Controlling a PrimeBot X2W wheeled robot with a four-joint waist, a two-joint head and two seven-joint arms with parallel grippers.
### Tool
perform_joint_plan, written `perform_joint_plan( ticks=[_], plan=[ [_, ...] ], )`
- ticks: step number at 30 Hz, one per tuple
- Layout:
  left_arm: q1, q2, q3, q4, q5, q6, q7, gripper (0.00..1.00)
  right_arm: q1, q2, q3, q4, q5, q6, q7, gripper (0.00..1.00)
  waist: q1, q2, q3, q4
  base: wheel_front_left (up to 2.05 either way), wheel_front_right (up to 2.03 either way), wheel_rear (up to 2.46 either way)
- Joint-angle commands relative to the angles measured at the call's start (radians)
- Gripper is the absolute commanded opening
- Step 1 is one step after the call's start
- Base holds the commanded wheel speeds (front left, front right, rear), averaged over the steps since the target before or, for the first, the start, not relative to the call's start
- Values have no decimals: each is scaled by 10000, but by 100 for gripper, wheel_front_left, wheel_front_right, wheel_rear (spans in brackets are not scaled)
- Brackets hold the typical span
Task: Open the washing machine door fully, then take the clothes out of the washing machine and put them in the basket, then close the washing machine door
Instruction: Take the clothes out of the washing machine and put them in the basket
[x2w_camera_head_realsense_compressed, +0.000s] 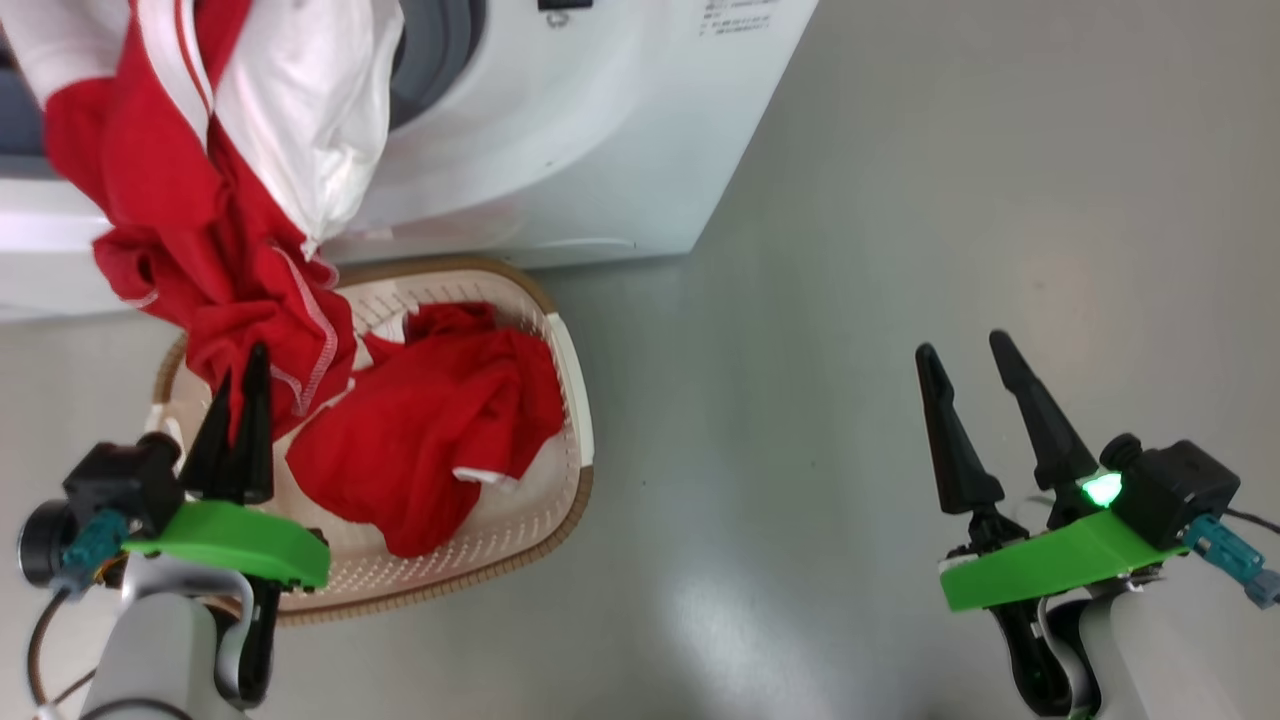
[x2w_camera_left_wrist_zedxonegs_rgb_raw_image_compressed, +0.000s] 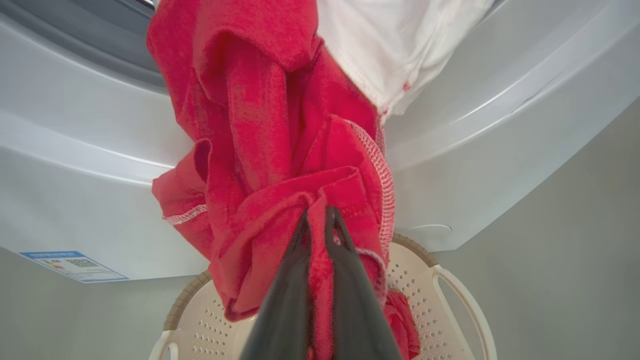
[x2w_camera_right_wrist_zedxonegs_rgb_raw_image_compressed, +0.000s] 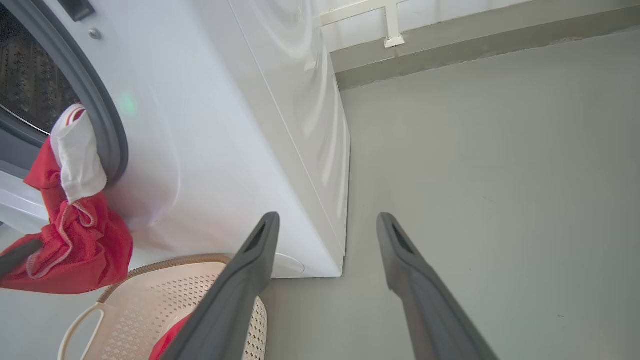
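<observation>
Two garments in play. One red piece (x2w_camera_head_realsense_compressed: 440, 420) already lies in the basket (x2w_camera_head_realsense_compressed: 578, 420). The other, a red-and-white garment (x2w_camera_head_realsense_compressed: 200, 230), drapes out of the washing machine (x2w_camera_head_realsense_compressed: 560, 150) over the grey gasket (x2w_camera_head_realsense_compressed: 440, 50) and hangs toward the basket's far-left rim.

Left gripper (x2w_camera_head_realsense_compressed: 242, 375): fingers pressed together, pinching the lowest red fold. In the left wrist view the cloth bunches around both fingers of the left gripper (x2w_camera_left_wrist_zedxonegs_rgb_raw_image_compressed: 317, 212), with perforated basket wall directly beneath them.

Key relation: the garment's long axis runs from the drum opening down to the jaws, roughly in line with the fingers. Its white upper end sits at the gasket lip in the right wrist view, so it is not free of the machine. The basket lies just under and on the robot's side of the pinch point.

My read is that the next move is to open the left gripper and release the fold over the basket, with the white end still at the gasket. Risk: the tail drops outside the far rim, against the machine's base.

Right gripper (x2w_camera_head_realsense_compressed: 962, 345): fingers spread wide, holding nothing, over bare floor (x2w_camera_head_realsense_compressed: 800, 400) well apart from the basket. The left arm is the nearer one by far.
</observation>
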Motion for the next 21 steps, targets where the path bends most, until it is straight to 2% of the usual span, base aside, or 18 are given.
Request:
perform_joint_plan(
  ticks=[1,11,14,18,21],
  plan=[
    [-219,441,164,179,44,-53,-40,5,-90,-14,278,-280,-4,73,-63,100,0,0,467,-5,0,0,0],
    [-1212,729,-412,1760,77,-53,-40,15,-447,-14,299,-410,-39,73,-63,100,0,0,1274,-14,0,0,0],
    [-1496,782,-445,2196,75,-53,-40,23,-524,-14,313,-424,-52,73,-63,100,0,0,1424,-23,0,0,0],
    [-1777,801,-346,2538,75,-54,-40,38,-592,-14,327,-438,-56,73,-63,100,0,0,1537,-47,0,0,0],
    [-1871,783,-273,2608,84,-54,-40,44,-616,-14,308,-422,-58,73,-63,100,0,0,1535,-61,0,0,0]
  ],
)
